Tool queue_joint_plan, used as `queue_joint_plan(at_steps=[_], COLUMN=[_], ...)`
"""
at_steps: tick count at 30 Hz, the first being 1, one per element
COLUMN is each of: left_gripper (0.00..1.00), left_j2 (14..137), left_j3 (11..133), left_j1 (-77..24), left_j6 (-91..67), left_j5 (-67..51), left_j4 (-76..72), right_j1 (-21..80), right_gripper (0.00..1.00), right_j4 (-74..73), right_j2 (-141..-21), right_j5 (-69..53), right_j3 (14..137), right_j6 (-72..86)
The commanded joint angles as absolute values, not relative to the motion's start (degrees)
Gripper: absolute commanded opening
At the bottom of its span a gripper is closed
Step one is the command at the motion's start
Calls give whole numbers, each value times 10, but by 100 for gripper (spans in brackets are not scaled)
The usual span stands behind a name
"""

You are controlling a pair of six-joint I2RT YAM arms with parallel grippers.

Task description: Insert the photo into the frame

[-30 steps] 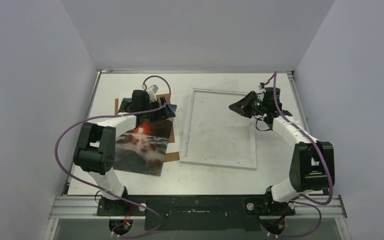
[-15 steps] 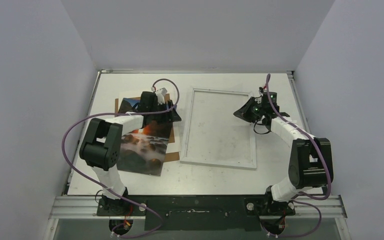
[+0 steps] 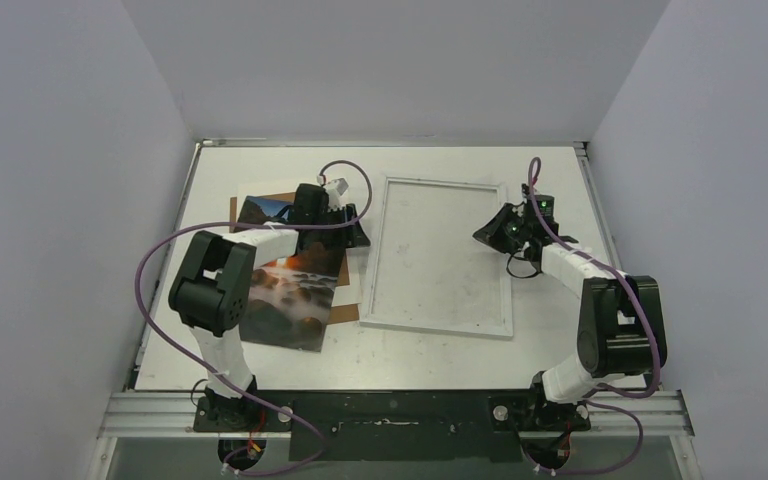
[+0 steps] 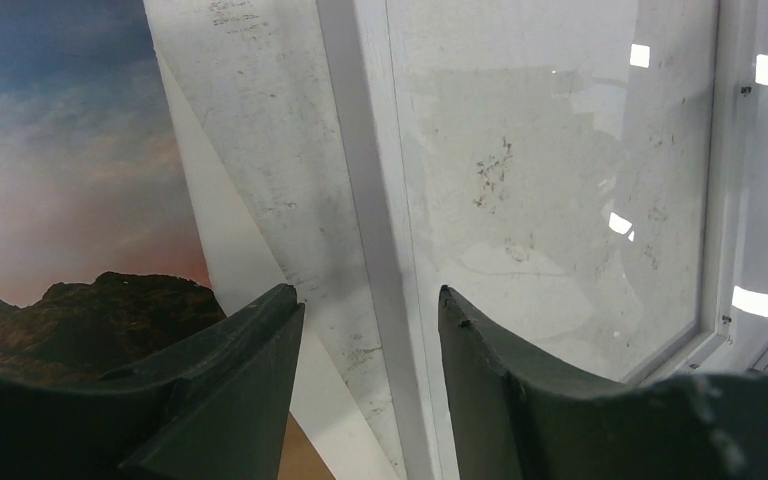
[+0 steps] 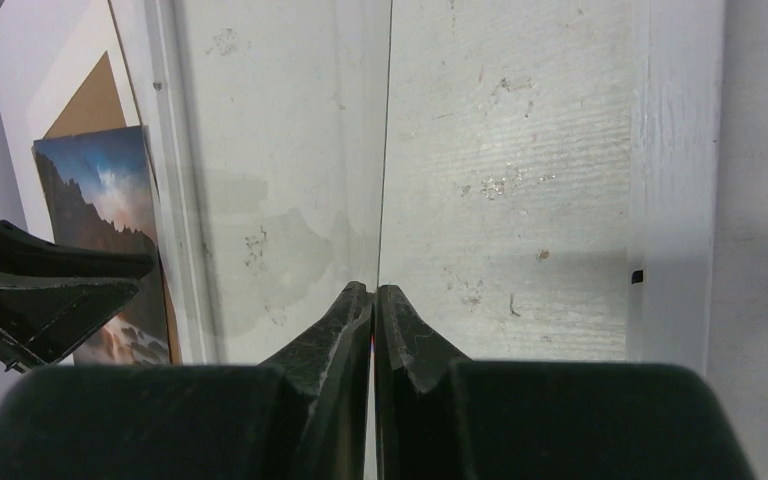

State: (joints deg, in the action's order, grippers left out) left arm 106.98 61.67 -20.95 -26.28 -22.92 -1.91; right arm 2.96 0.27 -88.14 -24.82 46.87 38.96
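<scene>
left fingers [image 4: 230,370]: partly spread, narrower than a second ago, nothing gripped. In the wrist view they straddle the left rail of the frame [image 4: 365,150]; can't tell if they touch it.
what moved: a second ago they hung over the far end of the photo [image 3: 285,290]. Now they've slid right, off the print, to the strip between it and the frame.
right fingers [image 5: 330,340]: pressed tight together, same as before, low over the frame's pane near its right rail. They've drifted a bit toward the near side. A thin line runs on from the tips across the pane; can't tell if anything thin is pinched.
photo: hasn't budged. It's flat on the brown board [image 3: 346,313], left of the frame and just beside its left rail, with nothing holding it.
frame: flat on the table [image 3: 440,165], same spot, no print inside.
what it means: my guess is the left arm is leaving the print alone for now and going for the frame's edge, to lift or steady it. So photo-into-frame hasn't really started.
watch out: if those fingers close on the rail, the frame could get shoved sideways into the print.
</scene>
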Motion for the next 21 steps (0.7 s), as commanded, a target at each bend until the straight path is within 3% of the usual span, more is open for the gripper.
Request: queue_joint_plan(at_steps=[1,10,21], left_gripper=[50,49,40], left_j2=[1077,1084,1093], left_j3=[644,649,653], left_j1=[-208,-208,-215], left_j6=[-252,-252,-246], left_j5=[-222,-225,-226], left_j4=[-23,-24,-24], right_j1=[20,11,9], right_gripper=[5,5,5], right_j4=[60,70,79], right_j2=[-874,-880,-884], right_j5=[-233,-243,-267], right_j3=[472,472,484], right_j6=[371,353,342])
